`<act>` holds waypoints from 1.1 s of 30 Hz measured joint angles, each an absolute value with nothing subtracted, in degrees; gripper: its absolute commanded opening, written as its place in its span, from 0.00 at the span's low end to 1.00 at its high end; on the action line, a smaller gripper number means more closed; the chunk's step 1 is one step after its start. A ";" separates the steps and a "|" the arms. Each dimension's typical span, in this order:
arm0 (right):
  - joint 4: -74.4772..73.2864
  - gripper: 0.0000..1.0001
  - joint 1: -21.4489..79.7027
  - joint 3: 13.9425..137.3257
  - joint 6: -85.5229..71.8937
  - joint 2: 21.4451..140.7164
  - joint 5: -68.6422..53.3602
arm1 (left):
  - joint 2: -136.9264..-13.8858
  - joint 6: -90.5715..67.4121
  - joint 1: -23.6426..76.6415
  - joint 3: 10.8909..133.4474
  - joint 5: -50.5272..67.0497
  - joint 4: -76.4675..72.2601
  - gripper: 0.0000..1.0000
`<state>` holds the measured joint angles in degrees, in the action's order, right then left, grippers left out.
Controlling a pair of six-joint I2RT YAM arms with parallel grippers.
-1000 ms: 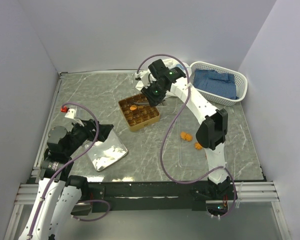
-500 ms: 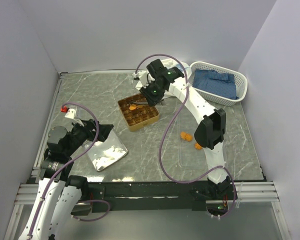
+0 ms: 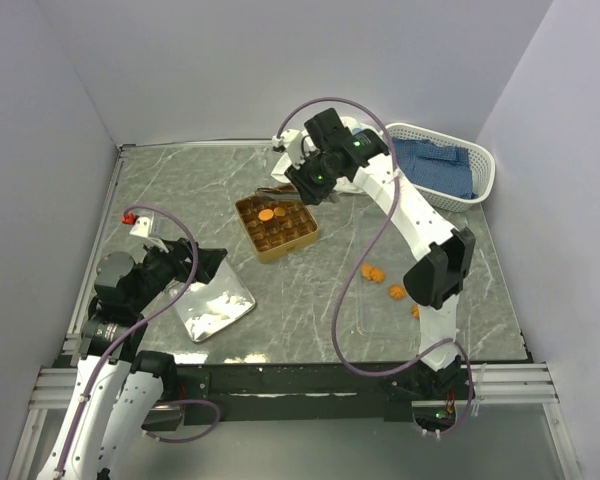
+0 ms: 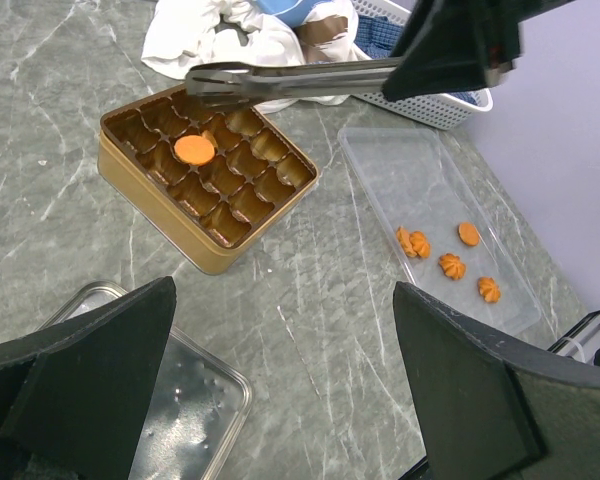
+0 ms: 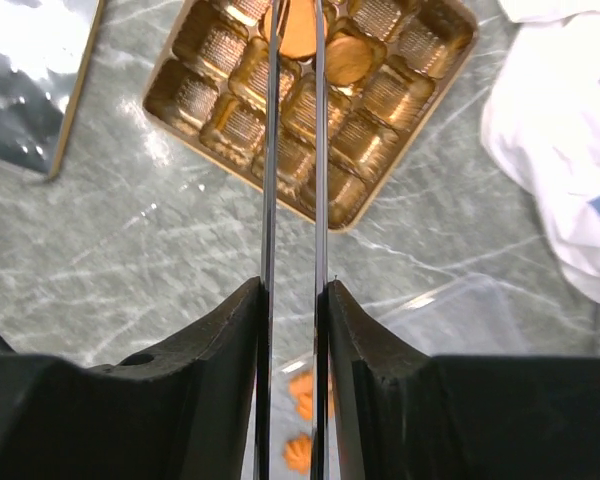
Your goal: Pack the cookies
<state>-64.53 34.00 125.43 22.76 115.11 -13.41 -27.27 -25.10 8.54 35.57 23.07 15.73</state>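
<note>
A round orange cookie (image 4: 194,149) lies in a cell of the square golden divided tin (image 3: 277,225), also seen in the right wrist view (image 5: 298,30). My right gripper (image 3: 315,180) is shut on metal tongs (image 4: 280,78), whose arms (image 5: 270,150) reach out above the tin over that cookie. Several more cookies (image 4: 451,266) lie in a clear plastic tray (image 4: 400,170) to the right, also visible in the top view (image 3: 372,271). My left gripper (image 4: 280,380) is open and empty, over the table beside a silver lid (image 3: 215,305).
A white basket (image 3: 440,165) with blue cloth stands at the back right. A white cloth (image 4: 230,30) lies behind the tin. A small red-and-white object (image 3: 130,217) sits at the left edge. White walls enclose the table.
My right arm has moved up a little with the tongs. The cookie stays in the tin. The left arm has not moved.
</note>
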 measured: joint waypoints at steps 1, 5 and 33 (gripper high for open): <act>-64.25 0.39 34.00 124.36 23.77 113.84 -13.26 | -27.27 -25.10 8.54 35.57 23.07 15.73 0.96; -63.37 0.41 34.09 119.13 27.97 109.93 -12.21 | -27.24 -25.10 8.54 35.57 23.07 15.73 0.96; -62.33 0.49 36.73 117.05 41.45 113.82 -6.02 | -27.24 -25.10 8.43 35.57 23.09 15.73 0.96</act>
